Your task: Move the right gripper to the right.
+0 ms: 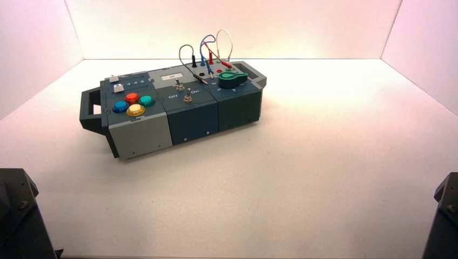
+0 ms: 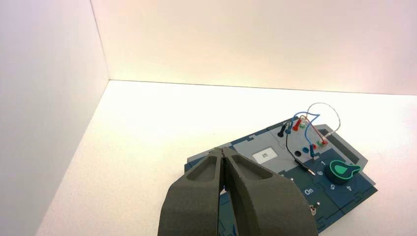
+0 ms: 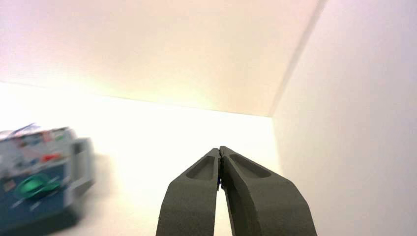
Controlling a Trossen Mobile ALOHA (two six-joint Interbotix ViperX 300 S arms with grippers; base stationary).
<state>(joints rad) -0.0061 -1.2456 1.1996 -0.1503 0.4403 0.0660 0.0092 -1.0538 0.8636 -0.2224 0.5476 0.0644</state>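
The right gripper (image 3: 220, 153), fingertips pressed together and holding nothing, is sitting at the table's near right corner, well clear of the box (image 1: 178, 108) (likely parked for free sideways travel). The left gripper (image 2: 223, 153), likewise closed, is waiting near left.

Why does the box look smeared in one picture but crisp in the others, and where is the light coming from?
Right wrist view: the box is streaked sideways, as from camera motion, while the shut right gripper is sharp. Left wrist view: box and shut left gripper are crisp. High view: the glow is brightest on the back wall; the box's shadow falls toward the camera.
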